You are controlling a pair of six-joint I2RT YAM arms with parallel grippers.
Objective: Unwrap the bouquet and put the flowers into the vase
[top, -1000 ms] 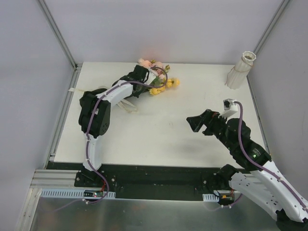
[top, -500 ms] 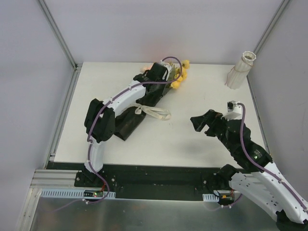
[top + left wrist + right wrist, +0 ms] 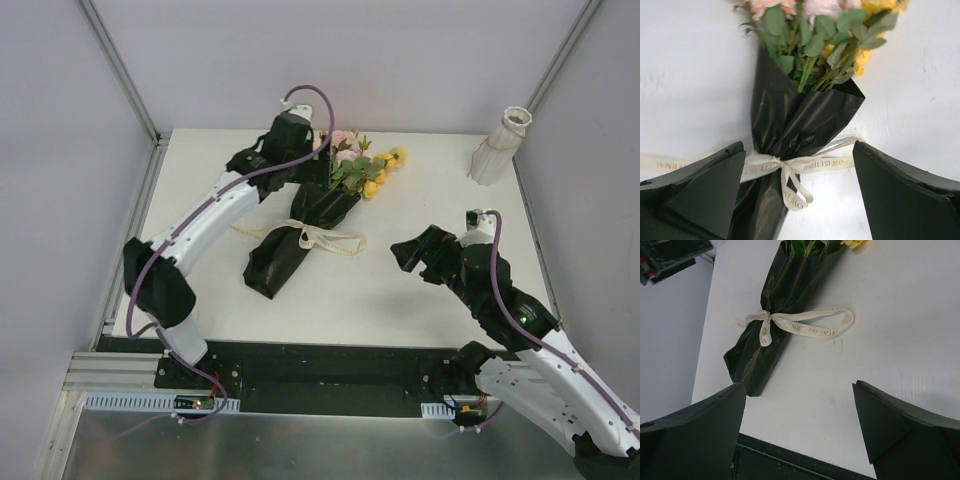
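The bouquet lies wrapped and tied mid-table, well apart from the vase in the far right corner, with the left gripper spread wide above its ribbon, probably lining up on the bow, and the right gripper open, empty, facing it to help.
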